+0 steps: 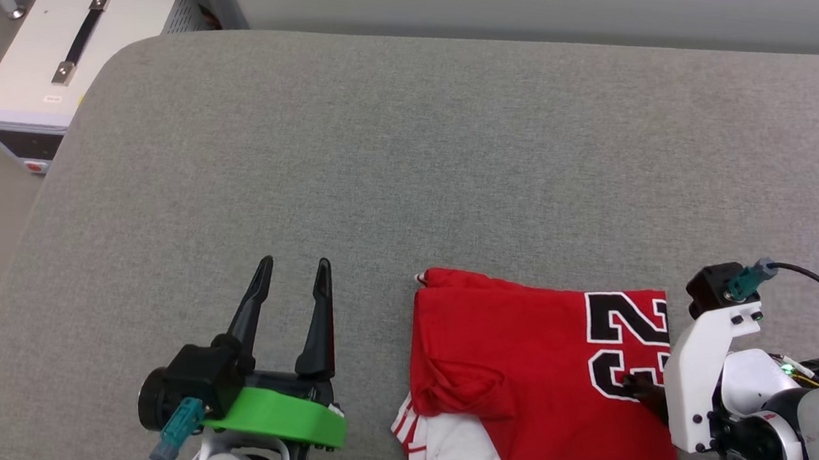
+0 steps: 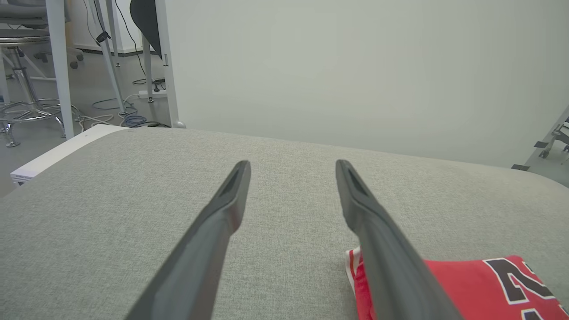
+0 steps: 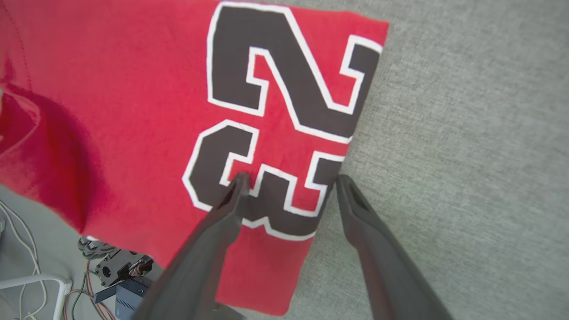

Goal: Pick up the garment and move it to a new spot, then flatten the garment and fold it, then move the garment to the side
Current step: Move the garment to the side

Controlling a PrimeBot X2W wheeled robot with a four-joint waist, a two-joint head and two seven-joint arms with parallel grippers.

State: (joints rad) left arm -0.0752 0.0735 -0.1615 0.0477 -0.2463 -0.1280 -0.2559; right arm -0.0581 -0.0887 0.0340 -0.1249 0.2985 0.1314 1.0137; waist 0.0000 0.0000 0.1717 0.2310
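The garment (image 1: 521,353) lies folded on the grey cushion (image 1: 403,150) near its front edge, red with a black "23" up and a white striped sleeve showing at the lower left. My right gripper (image 3: 292,178) points down at the garment's (image 3: 133,111) right edge and stands open, one finger over the "3" and the other over bare cushion beside the edge. In the head view the right gripper (image 1: 645,387) sits at that same edge. My left gripper (image 1: 294,262) stands open over bare cushion left of the garment, holding nothing. The left wrist view shows the left gripper (image 2: 292,164) with the garment (image 2: 480,284) at lower right.
A white box with a black handle (image 1: 67,59) stands on the floor beyond the cushion's far left corner. A pale wall runs behind the cushion. Stool legs and cables (image 2: 26,102) lie on the floor at far left. Wide bare cushion stretches behind the garment.
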